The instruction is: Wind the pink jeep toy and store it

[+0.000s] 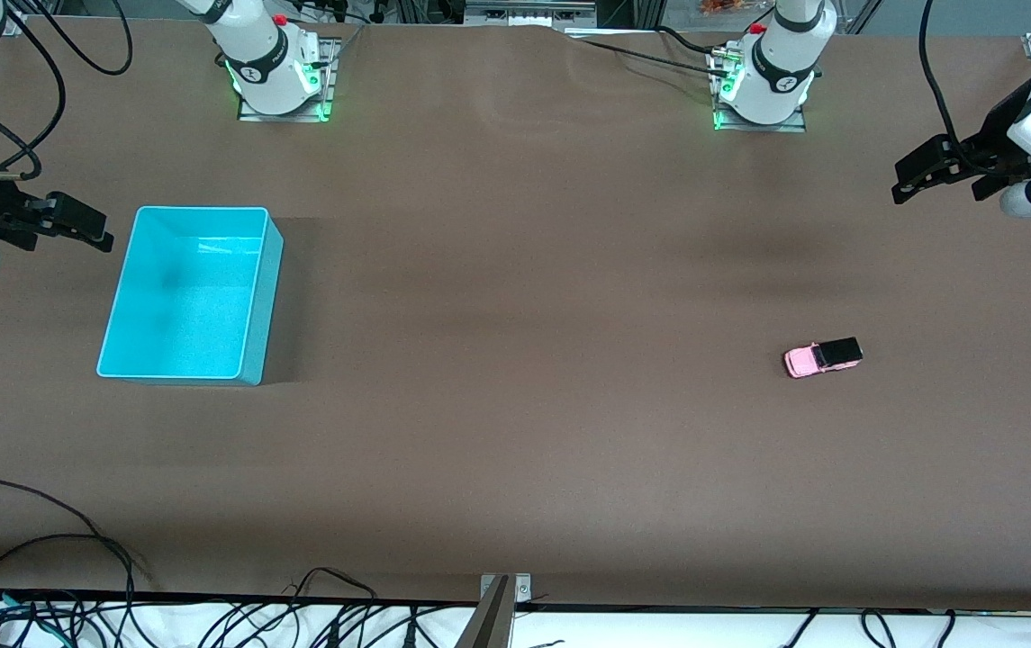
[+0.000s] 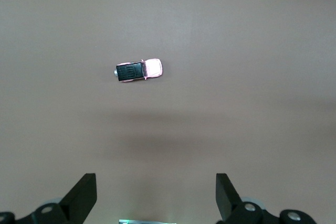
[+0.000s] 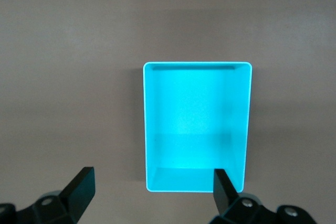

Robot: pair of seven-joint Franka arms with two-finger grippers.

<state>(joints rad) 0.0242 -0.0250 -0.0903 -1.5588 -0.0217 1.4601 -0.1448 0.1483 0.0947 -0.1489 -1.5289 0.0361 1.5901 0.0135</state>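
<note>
One pink jeep toy (image 1: 822, 357) and one turquoise bin (image 1: 192, 294) on a brown surface (image 1: 515, 378), with two grippers raised at the ends.

The single jeep, pink with a black rear top, sits on its wheels toward the left arm's end of the surface, well apart from the empty, open-topped bin at the right arm's end. The left gripper (image 1: 916, 179) hangs high over the surface at its own end, fingers (image 2: 84, 195) apart, holding nothing. The right gripper (image 1: 83, 227) hangs just beside the bin, fingers (image 3: 81, 187) apart, empty.
</note>
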